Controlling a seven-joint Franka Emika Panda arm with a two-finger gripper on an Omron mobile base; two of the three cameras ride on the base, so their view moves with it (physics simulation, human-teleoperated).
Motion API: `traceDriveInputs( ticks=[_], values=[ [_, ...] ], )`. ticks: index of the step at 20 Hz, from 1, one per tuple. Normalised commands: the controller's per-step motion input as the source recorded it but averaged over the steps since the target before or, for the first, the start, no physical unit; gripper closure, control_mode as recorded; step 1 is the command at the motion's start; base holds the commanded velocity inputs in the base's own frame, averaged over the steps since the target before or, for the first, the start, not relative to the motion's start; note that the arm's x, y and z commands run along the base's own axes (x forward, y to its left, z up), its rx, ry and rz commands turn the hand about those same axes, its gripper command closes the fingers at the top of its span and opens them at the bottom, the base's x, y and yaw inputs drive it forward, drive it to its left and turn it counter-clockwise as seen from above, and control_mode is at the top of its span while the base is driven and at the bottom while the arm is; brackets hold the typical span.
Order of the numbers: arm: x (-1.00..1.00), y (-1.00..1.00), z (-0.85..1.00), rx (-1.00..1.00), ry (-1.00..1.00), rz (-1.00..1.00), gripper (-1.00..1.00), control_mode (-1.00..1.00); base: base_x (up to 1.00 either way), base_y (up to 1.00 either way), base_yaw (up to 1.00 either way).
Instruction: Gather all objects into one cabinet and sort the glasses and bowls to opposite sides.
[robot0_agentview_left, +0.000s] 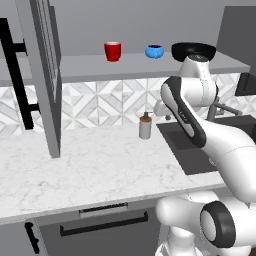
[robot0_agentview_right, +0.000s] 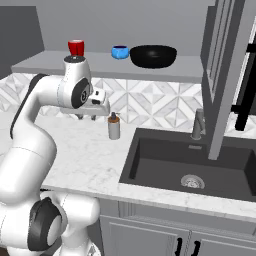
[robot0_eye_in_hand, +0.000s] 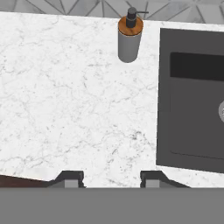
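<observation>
Gripper (robot0_eye_in_hand: 105, 178) hangs over bare marble counter (robot0_eye_in_hand: 65, 100), jaws parted, nothing between them. Red cup (robot0_agentview_left: 113, 51), blue bowl (robot0_agentview_left: 154, 51) and black bowl (robot0_agentview_right: 153, 56) sit on the shelf (robot0_agentview_left: 100, 67); arm partly hides the black bowl in the left base view. Soap dispenser (robot0_eye_in_hand: 129, 38) stands beside the sink (robot0_eye_in_hand: 192, 96), which is cut off at the hand view's edge.

I note the counter (robot0_eye_in_hand: 65, 96) reads as polished white marble with fine grey veining, beside a matt dark sink (robot0_agentview_right: 200, 165) with a metal drain ring. The soap dispenser (robot0_eye_in_hand: 129, 39) looks matt grey with a wood-toned collar and black pump. On the plain matt grey shelf (robot0_agentview_left: 150, 67), the red cup (robot0_agentview_left: 113, 51) and blue bowl (robot0_agentview_left: 154, 51) look smooth, the black bowl (robot0_agentview_right: 153, 56) slightly glossy.
</observation>
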Motion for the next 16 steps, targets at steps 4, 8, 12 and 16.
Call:
traceDriveInputs(
  ticks=[4, 8, 12, 16],
  values=[
    [0.00, 0.00, 0.00, 0.00, 0.00, 0.00, -1.00, 1.00, 0.00, 0.00, 0.00],
    [0.00, 0.00, 0.00, 0.00, 0.00, 0.00, -1.00, 1.00, -0.01, 0.00, 0.00],
    [0.00, 0.00, 0.00, 0.00, 0.00, 0.00, -1.00, 1.00, -0.30, 0.00, 0.00],
    [0.00, 0.00, 0.00, 0.00, 0.00, 0.00, -1.00, 1.00, -0.50, 0.00, 0.00]
  ],
)
